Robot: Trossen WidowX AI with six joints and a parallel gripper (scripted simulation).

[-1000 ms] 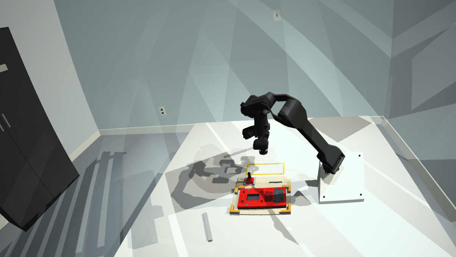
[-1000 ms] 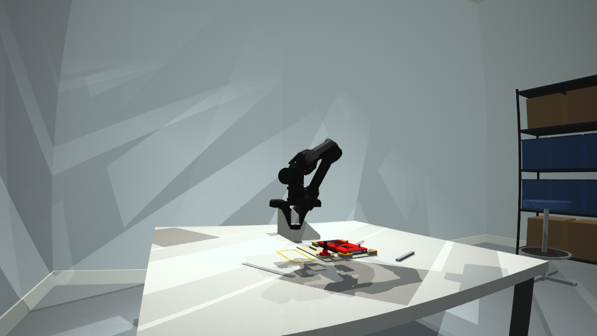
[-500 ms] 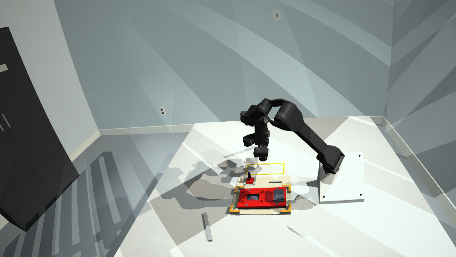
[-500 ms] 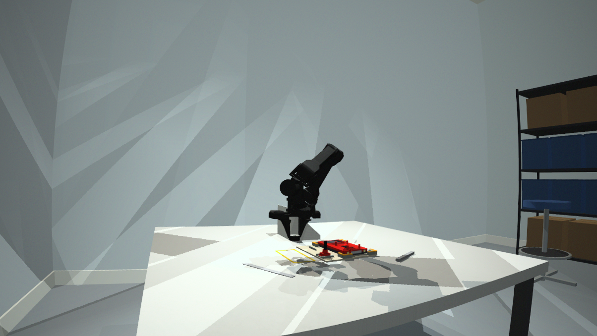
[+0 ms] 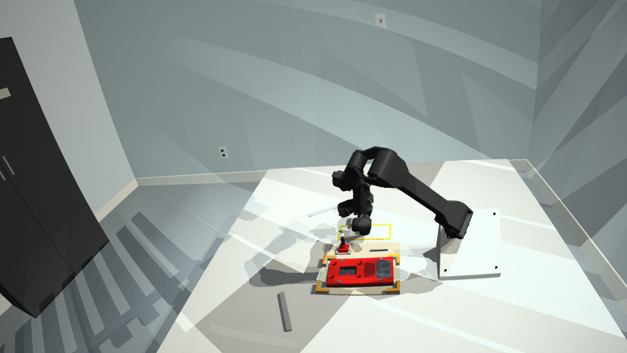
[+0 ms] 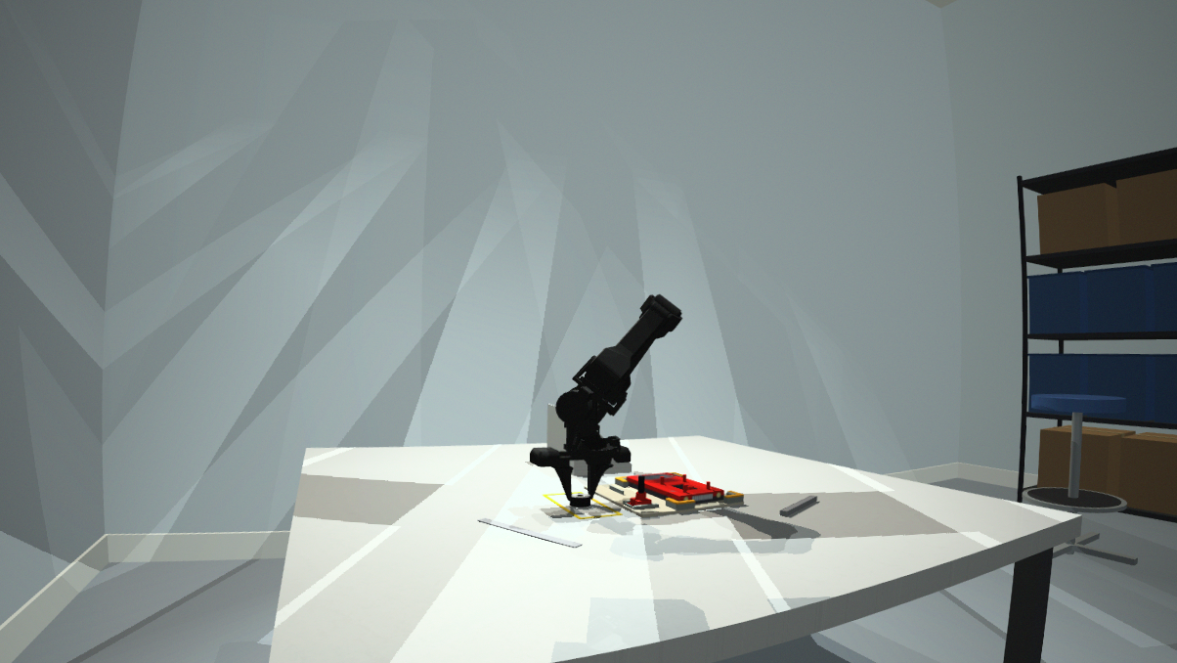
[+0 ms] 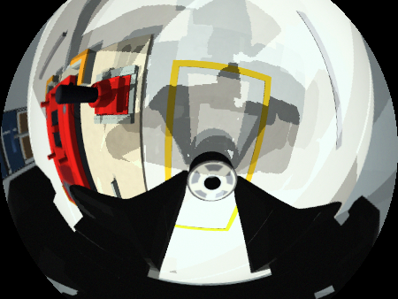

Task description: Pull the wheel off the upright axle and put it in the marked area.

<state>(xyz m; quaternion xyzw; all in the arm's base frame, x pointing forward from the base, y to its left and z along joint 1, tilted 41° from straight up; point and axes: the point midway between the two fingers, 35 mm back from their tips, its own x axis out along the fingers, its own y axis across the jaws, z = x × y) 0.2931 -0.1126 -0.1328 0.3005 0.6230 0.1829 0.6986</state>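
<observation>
Low in the exterior view's centre, the gripper (image 6: 580, 499) (image 7: 210, 178) grips the wheel (image 6: 580, 500) (image 7: 202, 193) within the yellow outline (image 5: 390, 231) (image 6: 561, 509) (image 7: 267, 103) on the worktop (image 5: 548, 298) (image 6: 395, 576); contact below is unclear. Just right of it stand the black upright axle (image 5: 342, 240) (image 6: 641, 485) (image 7: 77, 94) and red chassis plate (image 5: 319, 271) (image 6: 708, 492) (image 7: 62, 143). A thin pale strip (image 6: 529, 532) (image 7: 326, 66) lies lower left of the outline, a grey bar (image 5: 285, 312) (image 6: 799, 506) farther right.

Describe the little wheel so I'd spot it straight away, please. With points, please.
On the white table (image 5: 504, 315) (image 6: 395, 593), find the yellow outline (image 5: 390, 231) (image 6: 562, 496) (image 7: 172, 115). Over it, the black gripper (image 6: 580, 497) (image 7: 210, 178) pinches the wheel (image 6: 580, 501) (image 7: 200, 191). Unlike the red parts nearby, it's round, black-rimmed, pale-faced, with a dark centre hole.
</observation>
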